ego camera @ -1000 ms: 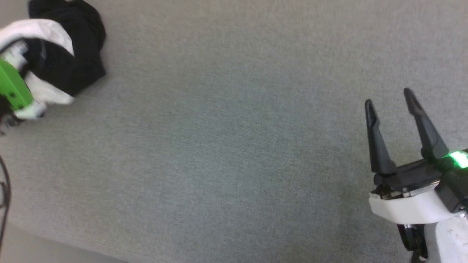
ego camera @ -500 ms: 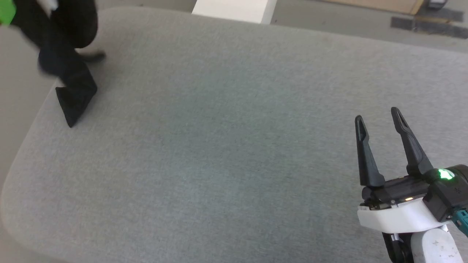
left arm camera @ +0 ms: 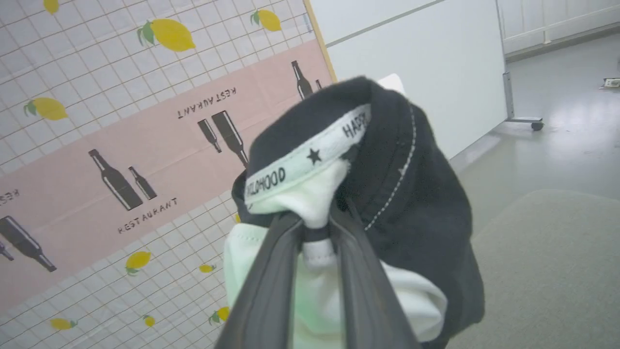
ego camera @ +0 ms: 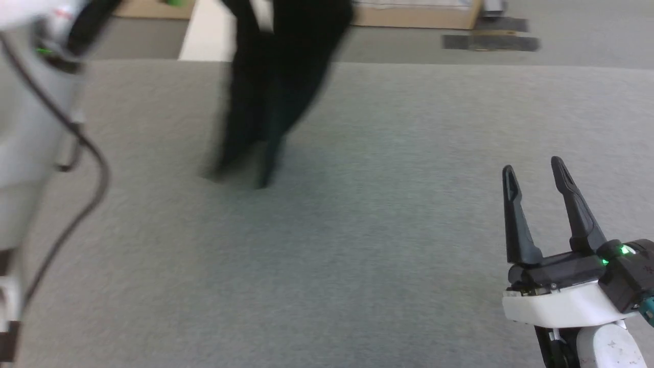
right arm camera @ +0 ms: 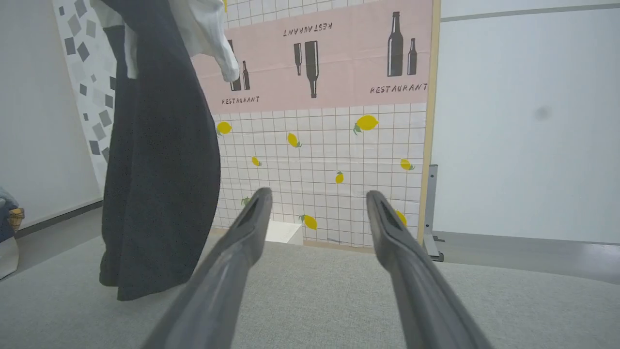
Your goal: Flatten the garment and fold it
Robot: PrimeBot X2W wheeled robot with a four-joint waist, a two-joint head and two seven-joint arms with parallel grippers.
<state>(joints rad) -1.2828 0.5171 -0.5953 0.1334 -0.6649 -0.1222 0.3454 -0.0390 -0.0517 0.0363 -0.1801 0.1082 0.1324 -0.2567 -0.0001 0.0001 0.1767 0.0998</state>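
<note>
A wide grey fabric-covered table with a rounded edge (ego camera: 368, 240) spreads before the robot. Behind it stands a tall backdrop panel printed with white grid, yellow lemons and a pink band of black bottles (right arm camera: 334, 126). The garment, a soft white shirt with long black sleeves (right arm camera: 160, 174), hangs in the air over the table's far left part. Its black lower end (ego camera: 265, 128) reaches down to the surface, though blur hides whether it touches. The pale left forearm with a dark cable (ego camera: 25, 133) rises at the left edge of the head view. The left gripper (left arm camera: 317, 229) has its two dark fingers pinched nearly together on white cloth at the collar (left arm camera: 387, 160), just below the white printed neck tape (left arm camera: 310, 160). The right gripper (ego camera: 533, 166) hovers low over the table's near right, well apart from the shirt, its fingers (right arm camera: 242, 242) spread wide and holding nothing.
</note>
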